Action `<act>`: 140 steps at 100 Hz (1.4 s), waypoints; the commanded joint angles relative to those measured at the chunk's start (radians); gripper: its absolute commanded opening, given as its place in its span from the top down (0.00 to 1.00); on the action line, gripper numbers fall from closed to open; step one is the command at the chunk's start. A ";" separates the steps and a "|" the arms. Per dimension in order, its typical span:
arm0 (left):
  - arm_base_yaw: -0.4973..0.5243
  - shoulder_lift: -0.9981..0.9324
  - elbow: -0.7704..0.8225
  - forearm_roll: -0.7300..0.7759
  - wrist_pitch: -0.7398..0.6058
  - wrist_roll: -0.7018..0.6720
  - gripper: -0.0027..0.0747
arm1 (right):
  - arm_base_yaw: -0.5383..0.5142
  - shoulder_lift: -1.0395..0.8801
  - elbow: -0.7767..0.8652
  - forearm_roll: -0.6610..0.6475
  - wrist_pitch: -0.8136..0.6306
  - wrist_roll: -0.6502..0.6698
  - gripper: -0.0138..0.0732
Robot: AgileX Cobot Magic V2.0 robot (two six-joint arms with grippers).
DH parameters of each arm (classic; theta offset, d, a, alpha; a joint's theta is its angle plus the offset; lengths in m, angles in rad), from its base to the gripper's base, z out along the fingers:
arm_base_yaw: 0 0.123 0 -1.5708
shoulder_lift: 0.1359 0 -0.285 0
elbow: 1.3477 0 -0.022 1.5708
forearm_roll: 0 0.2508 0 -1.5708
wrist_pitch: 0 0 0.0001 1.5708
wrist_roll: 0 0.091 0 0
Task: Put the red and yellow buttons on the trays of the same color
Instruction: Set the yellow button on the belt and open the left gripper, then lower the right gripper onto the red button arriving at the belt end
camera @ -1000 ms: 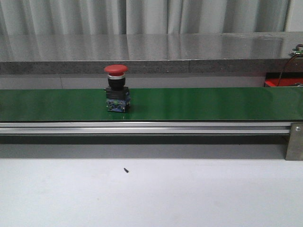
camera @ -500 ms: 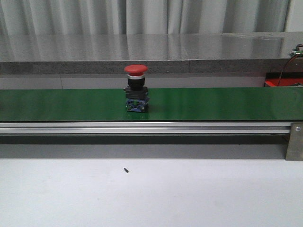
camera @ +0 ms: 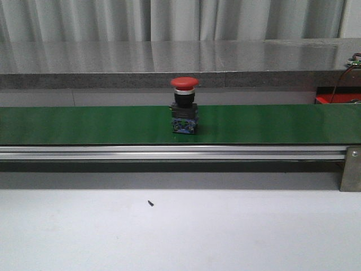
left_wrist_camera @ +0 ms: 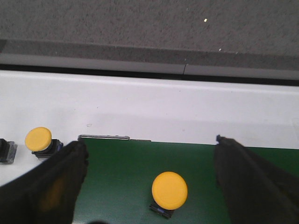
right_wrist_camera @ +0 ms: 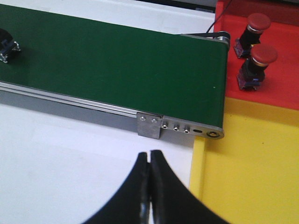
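Red button (camera: 184, 105) stood upright on the green belt (camera: 84, 124); left gripper (left_wrist_camera: 149, 186) spread, right gripper (right_wrist_camera: 150, 186) pressed together, so a late grab risked missing it.

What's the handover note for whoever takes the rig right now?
Left gripper: open, hovering over a yellow button on the green belt; another yellow button sits off the belt.
Right gripper: shut, empty, near the belt's end.
Red button upright mid-belt.
Done: two red buttons on the red tray.
Left: yellow tray shows no buttons.
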 commanded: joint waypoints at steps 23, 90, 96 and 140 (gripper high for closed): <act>-0.126 -0.291 0.305 -0.042 -0.262 0.047 0.46 | 0.001 -0.004 -0.025 0.017 -0.058 -0.008 0.92; -0.236 -0.700 0.606 -0.046 -0.244 0.047 0.99 | 0.001 -0.004 -0.025 0.029 -0.060 -0.008 0.92; -0.236 -0.710 0.606 -0.046 -0.224 0.047 0.99 | 0.001 -0.004 -0.025 0.031 -0.073 -0.008 0.92; -0.236 -0.711 0.606 -0.046 -0.206 0.047 0.99 | 0.001 0.001 -0.025 0.081 0.008 -0.008 0.43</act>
